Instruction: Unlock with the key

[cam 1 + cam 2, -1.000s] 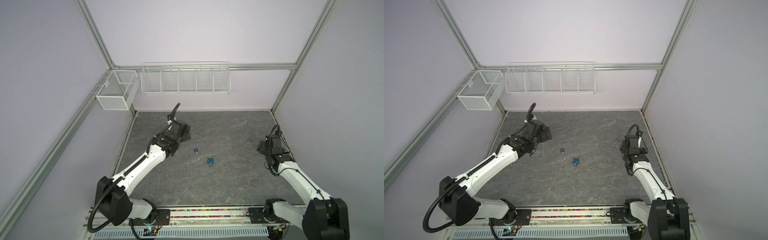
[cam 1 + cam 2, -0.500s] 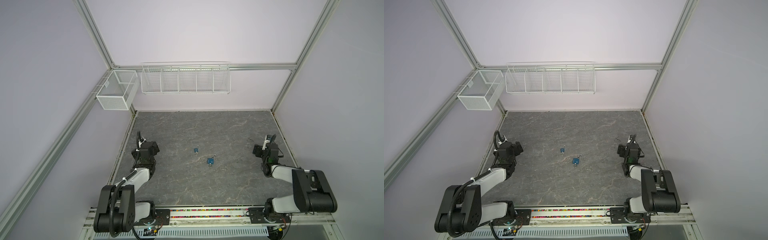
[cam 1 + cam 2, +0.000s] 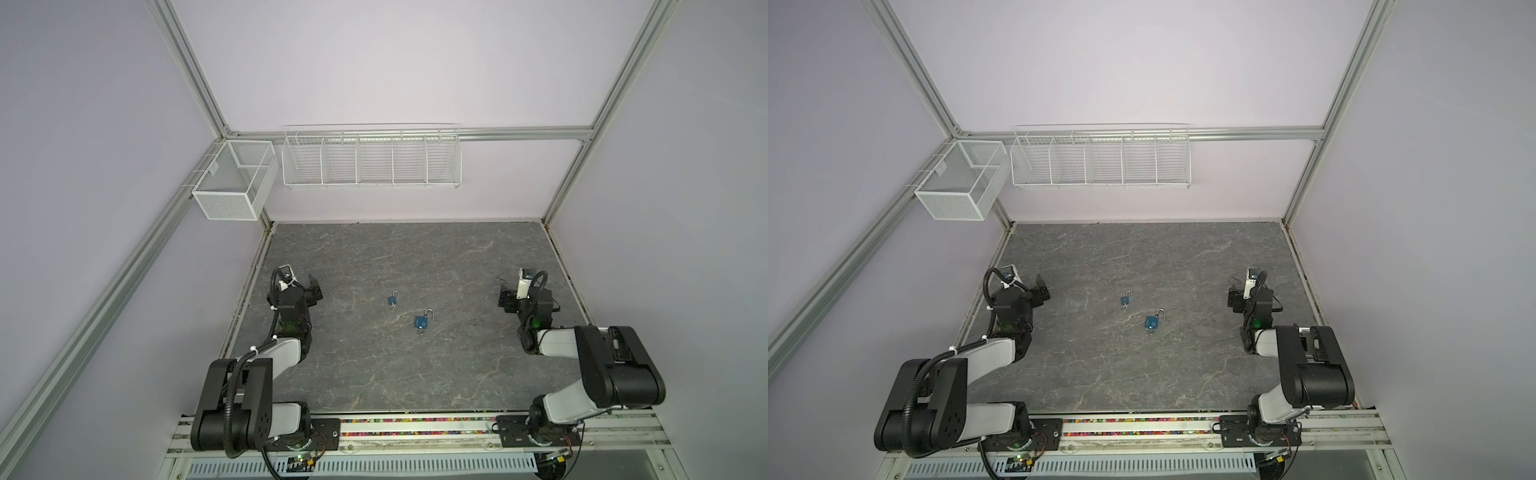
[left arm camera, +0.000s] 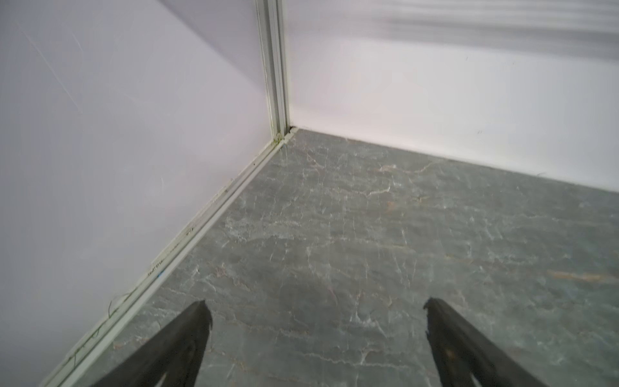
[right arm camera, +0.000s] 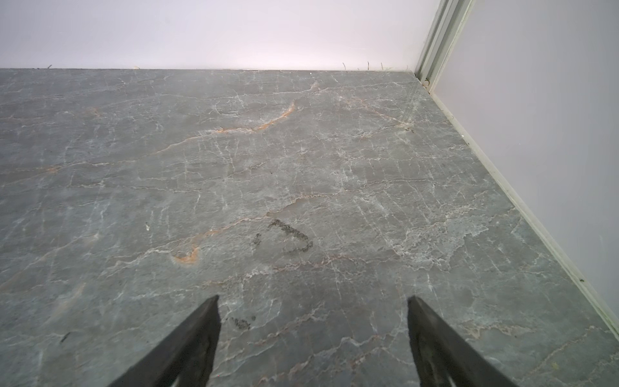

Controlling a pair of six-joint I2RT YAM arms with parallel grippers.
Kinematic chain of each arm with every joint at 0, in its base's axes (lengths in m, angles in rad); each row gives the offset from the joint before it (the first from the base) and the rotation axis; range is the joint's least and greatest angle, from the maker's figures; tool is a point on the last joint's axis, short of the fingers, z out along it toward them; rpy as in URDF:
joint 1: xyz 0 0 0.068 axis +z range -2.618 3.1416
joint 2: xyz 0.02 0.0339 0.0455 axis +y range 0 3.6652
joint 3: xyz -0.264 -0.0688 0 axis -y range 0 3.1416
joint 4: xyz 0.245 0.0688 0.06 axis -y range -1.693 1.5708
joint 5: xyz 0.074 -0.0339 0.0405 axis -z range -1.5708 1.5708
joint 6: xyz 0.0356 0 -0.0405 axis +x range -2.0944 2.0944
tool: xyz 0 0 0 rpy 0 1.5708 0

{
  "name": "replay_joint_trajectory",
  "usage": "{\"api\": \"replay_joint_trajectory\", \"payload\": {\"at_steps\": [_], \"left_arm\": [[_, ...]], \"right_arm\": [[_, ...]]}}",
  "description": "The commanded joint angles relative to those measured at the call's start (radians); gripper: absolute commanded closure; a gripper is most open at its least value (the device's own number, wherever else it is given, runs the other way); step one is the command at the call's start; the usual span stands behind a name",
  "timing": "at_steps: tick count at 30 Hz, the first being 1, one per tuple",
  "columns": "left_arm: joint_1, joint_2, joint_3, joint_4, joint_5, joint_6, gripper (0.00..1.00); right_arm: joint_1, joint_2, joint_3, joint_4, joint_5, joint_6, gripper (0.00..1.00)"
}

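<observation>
Two small blue padlocks lie in the middle of the table in both top views, one farther back [image 3: 392, 299] [image 3: 1125, 300] and a larger one nearer [image 3: 421, 321] [image 3: 1151, 322]. A small silvery key [image 3: 420, 331] seems to stick out of the larger padlock's near end; it is too small to be sure. Its shackle sits skewed to the right. My left gripper [image 3: 313, 289] [image 4: 315, 303] is moving above the table's left side, open and empty. The right gripper [image 3: 505, 299] [image 5: 313, 298] is at the right side, also open and empty. Neither wrist view shows the padlocks.
The grey marbled table [image 3: 415, 374] is walled on three sides. A white mesh box [image 3: 232, 187] and a white wire rack [image 3: 370, 160] hang on the walls above the far edge. Both arms are folded back near the front rail [image 3: 415, 428].
The left arm pulled back from its reach toward the rear middle and folded down at the left side. The right arm folded down at the right. The padlocks stayed where they were.
</observation>
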State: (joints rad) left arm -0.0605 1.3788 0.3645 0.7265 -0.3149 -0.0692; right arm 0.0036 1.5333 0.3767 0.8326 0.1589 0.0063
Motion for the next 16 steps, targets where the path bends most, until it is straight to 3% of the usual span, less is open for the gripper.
{"api": "replay_joint_trajectory", "payload": {"at_steps": [1,2,4,6,9,12,16], "left_arm": [[0.004,0.131,-0.025,0.213,0.055,0.042,0.01],[0.003,0.198,-0.026,0.338,0.039,0.055,0.01],[0.004,0.114,0.062,0.019,-0.019,-0.019,0.01],[-0.001,0.186,0.008,0.248,-0.031,0.025,0.01],[-0.002,0.124,0.058,0.041,-0.046,-0.015,0.01],[-0.002,0.179,-0.003,0.261,-0.037,0.022,0.01],[-0.005,0.155,0.023,0.161,-0.042,0.011,0.01]], "right_arm": [[0.006,-0.010,0.007,0.027,-0.010,-0.025,0.12],[0.007,-0.006,0.007,0.032,-0.011,-0.025,0.12],[0.006,-0.008,0.007,0.029,-0.009,-0.025,0.12],[0.006,-0.008,0.007,0.030,-0.009,-0.025,0.12],[0.007,-0.008,0.008,0.028,-0.009,-0.026,0.12],[0.007,-0.003,0.014,0.019,-0.009,-0.025,0.12],[0.007,-0.011,0.003,0.033,-0.009,-0.025,0.12]]}}
